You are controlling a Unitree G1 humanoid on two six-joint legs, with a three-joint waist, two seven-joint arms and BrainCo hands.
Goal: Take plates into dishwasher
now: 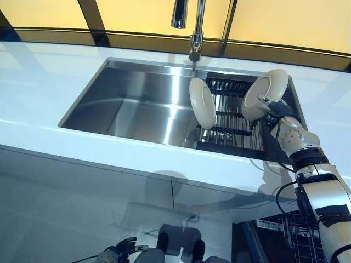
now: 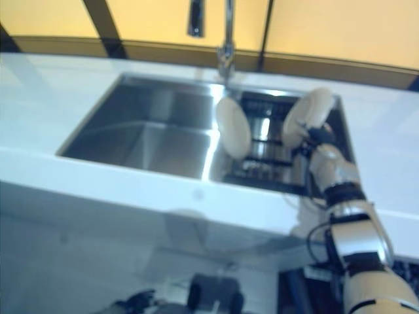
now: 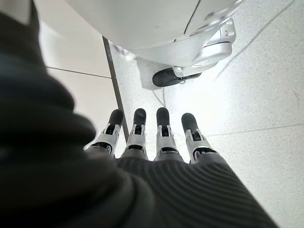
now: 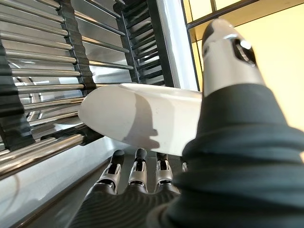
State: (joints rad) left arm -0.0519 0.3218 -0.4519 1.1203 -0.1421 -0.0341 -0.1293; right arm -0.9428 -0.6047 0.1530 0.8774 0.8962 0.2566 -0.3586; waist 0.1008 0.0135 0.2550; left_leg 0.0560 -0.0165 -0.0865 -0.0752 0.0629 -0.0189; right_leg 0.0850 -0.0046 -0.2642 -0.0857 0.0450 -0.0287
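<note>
My right hand (image 1: pixel 278 113) is open around a white plate (image 1: pixel 267 93) that stands tilted on edge at the right end of the black and steel drying rack (image 1: pixel 230 118) in the sink. In the right wrist view the plate (image 4: pixel 142 118) sits between my thumb (image 4: pixel 228 57) and my fingers (image 4: pixel 137 175). A second white plate (image 1: pixel 203 102) stands on edge at the rack's left end, apart from the first one. My left hand (image 1: pixel 123 249) hangs low by the floor, open and empty, fingers straight (image 3: pixel 161 137).
The steel sink (image 1: pixel 137 104) is set in a white counter (image 1: pixel 33 82), with a faucet (image 1: pixel 194 33) behind it. A dark wire basket (image 1: pixel 299 241) shows below the counter at the lower right.
</note>
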